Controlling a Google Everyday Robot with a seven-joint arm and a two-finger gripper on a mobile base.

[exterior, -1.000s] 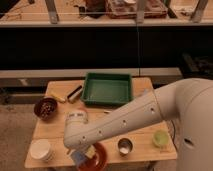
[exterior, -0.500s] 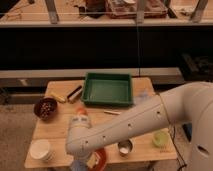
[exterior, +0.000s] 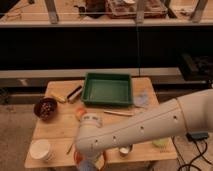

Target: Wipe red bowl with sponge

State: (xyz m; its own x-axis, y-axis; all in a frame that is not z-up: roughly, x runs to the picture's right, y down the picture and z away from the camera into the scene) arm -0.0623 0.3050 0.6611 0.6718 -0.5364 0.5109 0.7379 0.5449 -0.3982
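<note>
The red bowl (exterior: 103,160) sits at the table's front edge, left of centre. Only parts of its orange-red rim show beside my arm. My gripper (exterior: 89,164) hangs at the end of the white arm (exterior: 145,127), low over the bowl's inside at the bottom edge of the view. A pale blue-grey bit under the gripper looks like the sponge (exterior: 87,166), held over the bowl. Most of it is hidden.
A green tray (exterior: 107,89) stands at the back centre. A dark bowl of nuts (exterior: 46,108) is at the left and a white bowl (exterior: 40,149) at the front left. A metal cup (exterior: 125,150), a small green bowl (exterior: 161,142) and a flat blue piece (exterior: 141,99) are to the right.
My arm has shifted a little, at about the same height. The gripper now hangs over the red bowl and covers more of it.
</note>
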